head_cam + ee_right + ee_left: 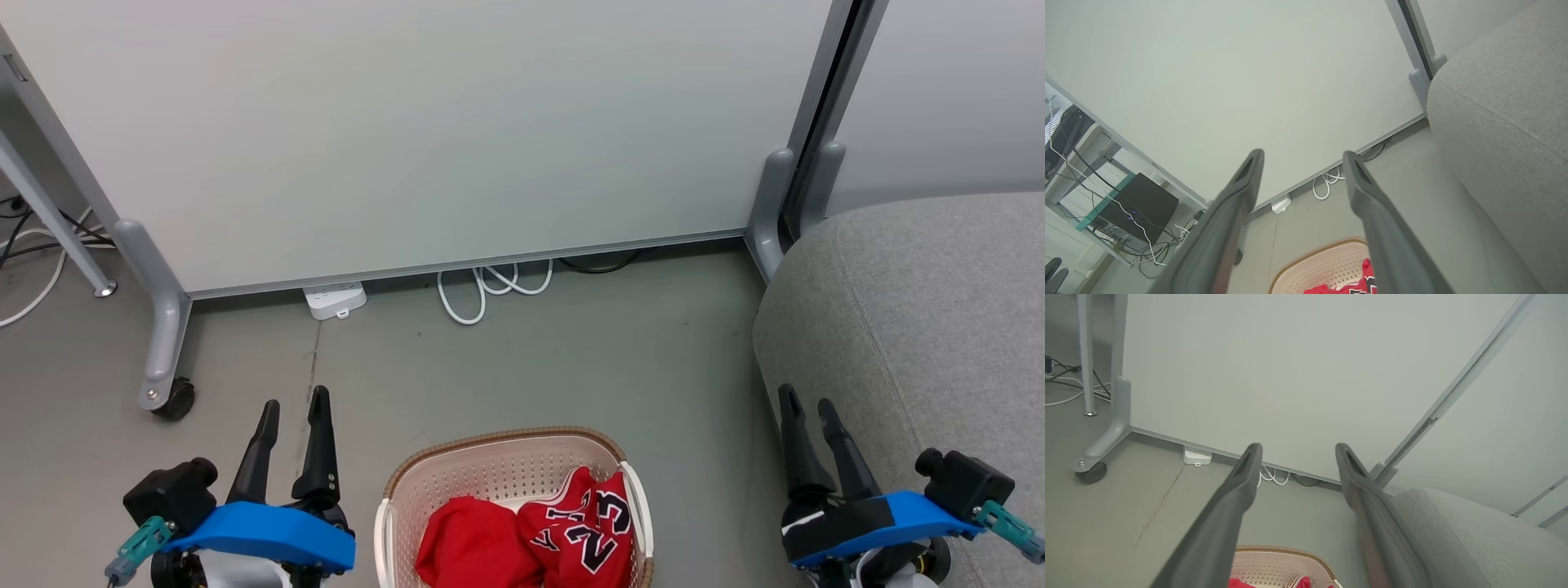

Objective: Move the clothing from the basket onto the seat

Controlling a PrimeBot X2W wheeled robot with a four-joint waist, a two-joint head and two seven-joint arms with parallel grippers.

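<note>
A: Gripper status?
B: The left gripper (295, 398) is seen with its fingers spread and nothing held between them. The same is noted for the right gripper (807, 398): parted, empty.
A: Positions?
B: The left gripper is held over the floor (571, 359), left of the basket (482, 474). The right gripper is held at the near edge of the seat (922, 310), right of the basket. Both sets of fingers are pointed toward the white partition panel (424, 131).
A: Clothing?
B: Both pieces are located inside the basket. The plain red cloth (469, 543) is bunched on the left side. The red jersey (592, 527), "23" facing up, is crumpled on the right side, touching the cloth and the right wall.
A: Basket versus seat?
B: The basket is set on the floor, near the seat but apart from it, with a strip of floor between. Its near part is cut off by the head view's bottom edge.
A: Surroundings?
B: A power strip (335, 300) and a looped white cable (482, 290) are seen at the panel's foot, and a caster (175, 400) on its left leg.
</note>
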